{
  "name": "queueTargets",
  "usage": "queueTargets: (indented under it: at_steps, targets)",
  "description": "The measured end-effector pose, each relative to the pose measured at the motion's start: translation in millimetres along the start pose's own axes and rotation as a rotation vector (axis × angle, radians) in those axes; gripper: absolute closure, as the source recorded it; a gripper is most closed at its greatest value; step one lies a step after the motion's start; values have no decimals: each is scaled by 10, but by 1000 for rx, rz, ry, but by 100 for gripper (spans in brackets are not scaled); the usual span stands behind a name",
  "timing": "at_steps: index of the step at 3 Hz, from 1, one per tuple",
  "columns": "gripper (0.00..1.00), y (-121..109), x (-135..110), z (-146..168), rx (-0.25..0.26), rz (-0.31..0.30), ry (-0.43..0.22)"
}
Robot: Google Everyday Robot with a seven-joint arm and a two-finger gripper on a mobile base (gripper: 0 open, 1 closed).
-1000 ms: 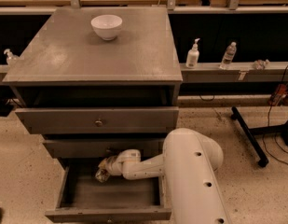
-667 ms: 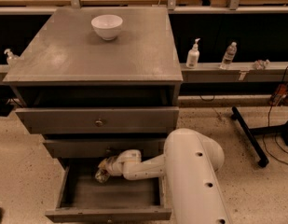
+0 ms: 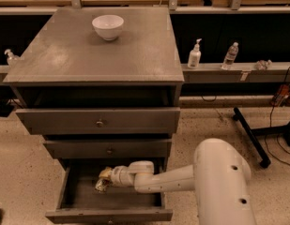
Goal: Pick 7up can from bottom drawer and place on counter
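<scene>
Bottom drawer (image 3: 65, 193) pulled open, 7up can (image 3: 102, 186) is at its left-middle. Gripper (image 3: 105, 177) is right at the can; grip state: cannot tell. Can probably light, thin-walled, slippery, dents easily, so squeeze mid-body gently. Counter (image 3: 144, 55) holds a white bowl (image 3: 108, 26).

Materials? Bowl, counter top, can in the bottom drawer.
The bowl: glossy white, likely ceramic, soft highlights. The counter: matte grey, painted or laminate; dull sheen only. The 7up can: silvery glints, likely thin metal. The gripper is at it inside the bottom drawer.
</scene>
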State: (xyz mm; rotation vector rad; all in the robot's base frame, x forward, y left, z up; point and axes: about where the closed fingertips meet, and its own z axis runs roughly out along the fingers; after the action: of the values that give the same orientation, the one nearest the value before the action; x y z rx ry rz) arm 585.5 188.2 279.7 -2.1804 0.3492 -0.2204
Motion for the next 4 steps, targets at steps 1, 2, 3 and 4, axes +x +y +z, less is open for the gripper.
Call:
queueTargets:
  at_steps: [1, 2, 3, 4]
  targets:
    - [100, -207, -276, -395, 98, -25, 10]
    - [100, -408, -363, -770, 151, -82, 54]
    - [100, -700, -303, -1270, 214, -173, 108]
    - [100, -945, -273, -1571, 228, -208, 103]
